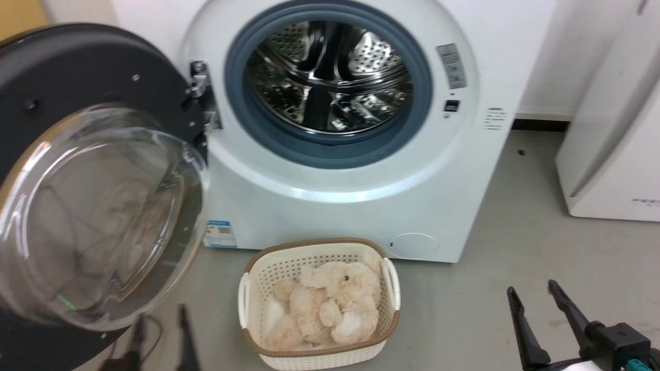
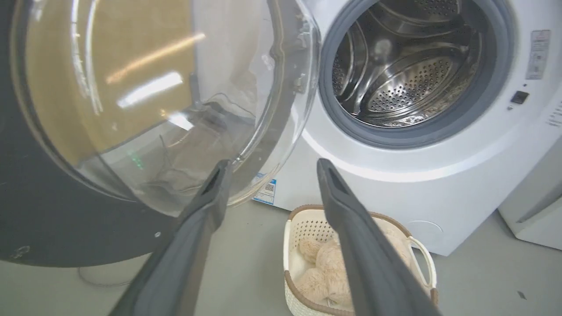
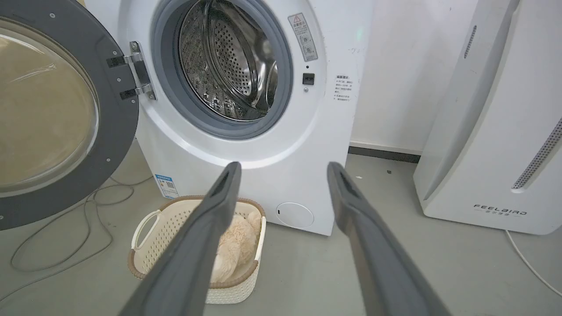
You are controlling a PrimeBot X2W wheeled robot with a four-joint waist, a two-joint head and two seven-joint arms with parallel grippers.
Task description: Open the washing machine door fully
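Observation:
The washing machine (image 1: pixel 361 206) is white, with a grey-blue gasket around its steel drum (image 1: pixel 330 77). The washing machine door (image 1: pixel 77 62) is swung out to the left on its metal hinge (image 1: pixel 198 87), its inner side and clear glass bowl (image 1: pixel 98 216) facing me. My left gripper (image 1: pixel 161 330) hangs open below the door's lower edge. In the left wrist view this left gripper (image 2: pixel 273 163) is empty, one fingertip (image 2: pixel 221 169) overlapping the glass bowl (image 2: pixel 153 87); I cannot tell whether they touch. My right gripper (image 1: pixel 531 287) (image 3: pixel 284 166) is open and empty, off to the right of the machine.
A cream basket (image 1: pixel 247 299) holding a beige plush toy (image 1: pixel 335 309) sits on the grey floor right in front of the washer. A white FEELBIRD appliance (image 3: pixel 496 131) stands at the right. Cables (image 3: pixel 66 245) lie on the floor under the door.

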